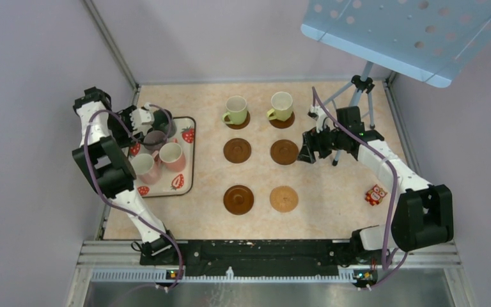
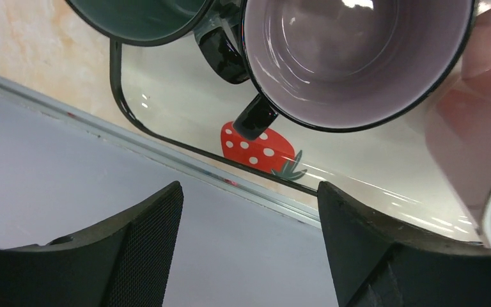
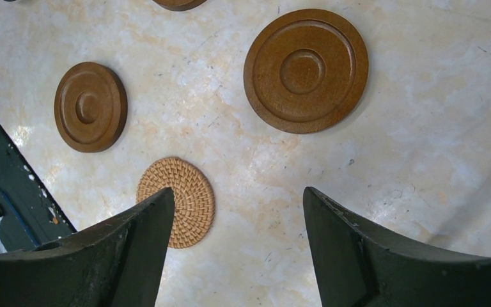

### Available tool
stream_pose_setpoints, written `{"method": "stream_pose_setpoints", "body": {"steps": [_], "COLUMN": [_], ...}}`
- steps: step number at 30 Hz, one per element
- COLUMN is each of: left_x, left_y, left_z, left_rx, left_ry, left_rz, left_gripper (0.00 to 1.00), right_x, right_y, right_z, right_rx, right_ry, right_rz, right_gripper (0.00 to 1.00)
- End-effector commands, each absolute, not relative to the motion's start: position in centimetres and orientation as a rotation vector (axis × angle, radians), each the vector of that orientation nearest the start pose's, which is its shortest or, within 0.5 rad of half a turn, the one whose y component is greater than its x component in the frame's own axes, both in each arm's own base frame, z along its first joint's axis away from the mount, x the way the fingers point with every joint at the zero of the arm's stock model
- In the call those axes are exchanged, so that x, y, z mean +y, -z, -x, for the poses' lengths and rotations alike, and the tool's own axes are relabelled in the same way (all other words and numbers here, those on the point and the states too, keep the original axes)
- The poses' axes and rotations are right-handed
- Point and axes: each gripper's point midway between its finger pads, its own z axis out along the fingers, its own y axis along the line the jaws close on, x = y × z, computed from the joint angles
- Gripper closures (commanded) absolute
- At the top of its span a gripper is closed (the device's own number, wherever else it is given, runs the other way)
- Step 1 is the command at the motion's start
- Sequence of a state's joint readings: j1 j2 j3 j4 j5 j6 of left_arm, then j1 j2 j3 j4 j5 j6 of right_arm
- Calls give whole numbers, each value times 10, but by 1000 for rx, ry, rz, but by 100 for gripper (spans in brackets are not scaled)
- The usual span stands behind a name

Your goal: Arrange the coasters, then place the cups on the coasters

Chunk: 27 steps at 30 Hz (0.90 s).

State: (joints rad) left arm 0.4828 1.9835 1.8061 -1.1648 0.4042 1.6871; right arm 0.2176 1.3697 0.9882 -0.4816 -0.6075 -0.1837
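Four cups stand on the strawberry tray [image 1: 163, 187]: a dark green-grey cup [image 2: 147, 19], a mauve cup [image 2: 358, 57] and two pink cups [image 1: 172, 155]. The left gripper [image 2: 249, 190] has its fingers apart and empty, with the mauve cup just ahead of the tips, not between them. The right gripper [image 3: 238, 192] has its fingers apart and empty above the table [image 3: 422, 160], the tan coaster [image 3: 176, 201] beside one finger. Two light green cups [image 1: 235, 110] sit on the far coasters [image 1: 243, 123].

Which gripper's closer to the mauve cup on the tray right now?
Left. The left gripper is at the left edge of the tray, just beside the mauve cup. The right gripper is far off, right of the middle coasters.
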Motion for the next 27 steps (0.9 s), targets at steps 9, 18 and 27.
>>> {"method": "stream_pose_setpoints", "body": {"steps": [9, 18, 27], "left_x": [150, 137, 134], "left_y": [-117, -100, -94], "left_z": [-423, -423, -392], "left_rx": [1979, 1977, 2042], "left_ry": [117, 195, 298], "left_rz": [-1684, -1669, -1717], "left_gripper": [17, 22, 44], "right_x": [163, 163, 163], "right_y": [-144, -141, -141], "right_z": [-308, -309, -309], "right_rx": [2224, 2232, 2232], "right_ry": [-753, -749, -754], "right_rz": [751, 749, 752], "right_gripper": [27, 27, 27]}}
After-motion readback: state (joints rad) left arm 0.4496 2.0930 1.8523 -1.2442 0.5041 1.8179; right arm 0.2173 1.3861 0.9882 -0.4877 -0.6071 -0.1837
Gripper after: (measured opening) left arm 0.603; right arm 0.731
